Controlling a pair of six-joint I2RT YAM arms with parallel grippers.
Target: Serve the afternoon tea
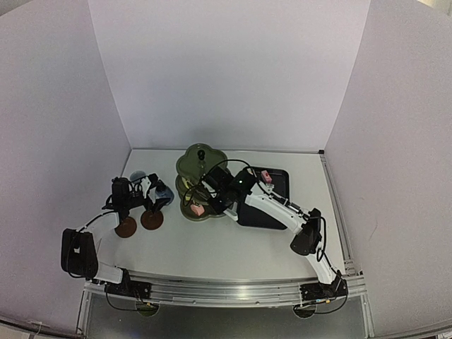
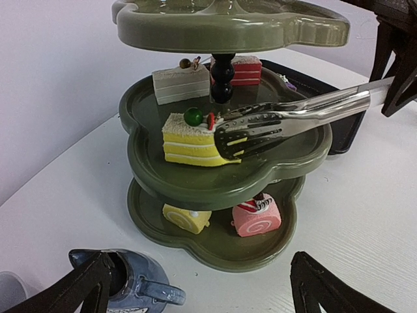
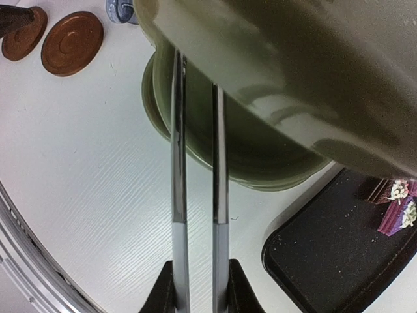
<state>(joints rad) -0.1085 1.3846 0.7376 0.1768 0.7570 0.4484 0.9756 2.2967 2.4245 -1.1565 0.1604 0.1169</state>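
Note:
The olive-green stand (image 2: pixel 215 176) has three tiers. On its middle tier lie a yellow cake slice (image 2: pixel 189 140), a grey-white slice (image 2: pixel 179 81) and a red slice (image 2: pixel 244 70). A yellow roll (image 2: pixel 186 218) and a pink roll (image 2: pixel 257 216) lie on the bottom tier. My right gripper (image 3: pixel 201 280) is shut on the metal tongs (image 3: pixel 179 163), whose tips (image 2: pixel 251 134) reach onto the middle tier and touch the yellow slice. My left gripper (image 2: pixel 202 293) stands open left of the stand, with the blue jug (image 2: pixel 140 283) next to its left finger. It holds nothing.
Two brown coasters (image 1: pixel 126 227) (image 1: pixel 152 219) lie left of the stand (image 1: pixel 201 183). The black tray (image 1: pixel 272 201) sits right of it, holding a purple cake (image 3: pixel 397 212). A pale cup (image 1: pixel 138 175) stands behind the left gripper (image 1: pixel 152 191). White walls enclose the table.

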